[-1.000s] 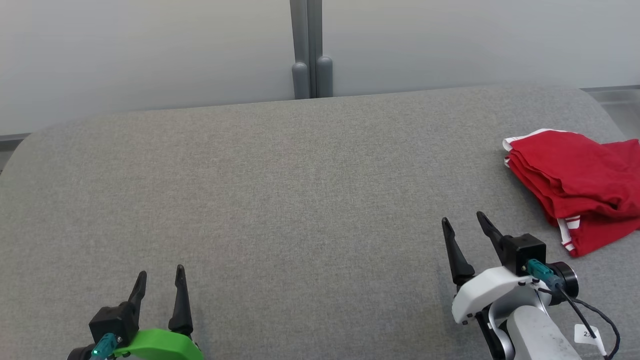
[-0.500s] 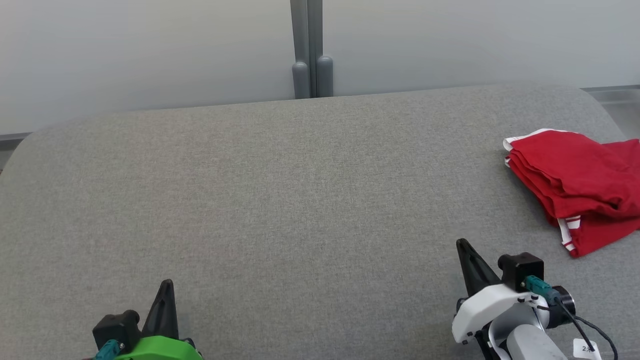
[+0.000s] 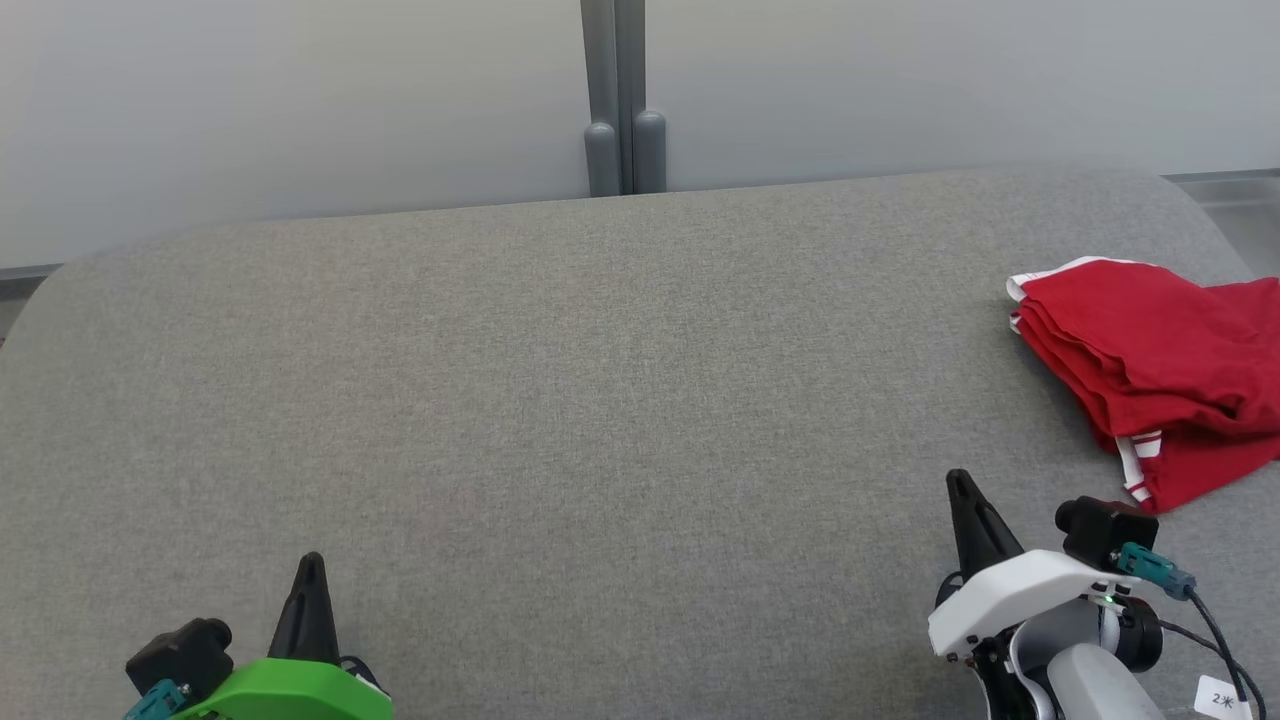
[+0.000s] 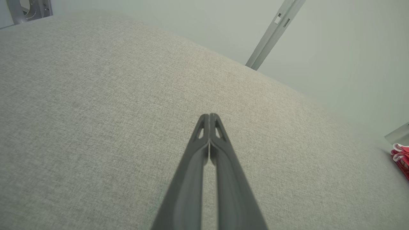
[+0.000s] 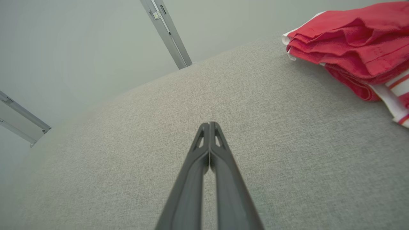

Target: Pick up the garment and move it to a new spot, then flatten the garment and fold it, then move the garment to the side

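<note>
The folded red garment [image 3: 1150, 370] is laid at the table's [image 3: 600, 380] right edge. The left gripper [image 3: 310, 560] and right gripper [image 3: 958, 478] are pressed fully together near the table's front edge, with broad grey surface between.

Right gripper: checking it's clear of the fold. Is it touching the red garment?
Apart. The head view shows bare grey surface between the right gripper and the red garment.

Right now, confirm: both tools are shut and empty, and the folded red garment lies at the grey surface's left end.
Wrong end. The head view shows the red garment at the right end of the grey surface; the left tool and right tool are shut and empty.
</note>
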You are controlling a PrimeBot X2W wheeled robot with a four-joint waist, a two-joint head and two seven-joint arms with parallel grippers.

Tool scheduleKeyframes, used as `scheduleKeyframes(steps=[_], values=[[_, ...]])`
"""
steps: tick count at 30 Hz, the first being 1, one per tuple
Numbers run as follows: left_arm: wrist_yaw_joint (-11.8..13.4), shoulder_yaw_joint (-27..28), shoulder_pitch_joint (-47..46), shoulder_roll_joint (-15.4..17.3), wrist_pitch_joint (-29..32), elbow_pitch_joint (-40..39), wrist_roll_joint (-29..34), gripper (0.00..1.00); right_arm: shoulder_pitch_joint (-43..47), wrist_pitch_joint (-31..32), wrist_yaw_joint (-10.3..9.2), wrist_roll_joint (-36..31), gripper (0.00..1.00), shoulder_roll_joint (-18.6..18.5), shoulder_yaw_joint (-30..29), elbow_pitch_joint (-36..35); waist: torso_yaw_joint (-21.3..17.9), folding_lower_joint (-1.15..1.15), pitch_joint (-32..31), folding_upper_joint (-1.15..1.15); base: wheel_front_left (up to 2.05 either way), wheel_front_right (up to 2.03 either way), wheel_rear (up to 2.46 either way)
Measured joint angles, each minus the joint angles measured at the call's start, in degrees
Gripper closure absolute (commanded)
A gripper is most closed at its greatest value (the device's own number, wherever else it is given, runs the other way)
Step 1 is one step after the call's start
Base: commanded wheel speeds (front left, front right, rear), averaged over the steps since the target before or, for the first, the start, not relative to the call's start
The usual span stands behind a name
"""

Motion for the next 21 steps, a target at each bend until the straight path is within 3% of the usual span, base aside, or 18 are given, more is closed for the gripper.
scheduleKeyframes(steps=[21], values=[[-0.6, 1.1, -0.3, 0.0, 4.5, -2.5, -17.0, 1.00, 1.2, 4.5, -0.01, 18.0, 1.00, 0.0, -2.9, -3.8, 0.0, 0.00, 0.1, 0.00, 0.00, 0.00, 0.00]])
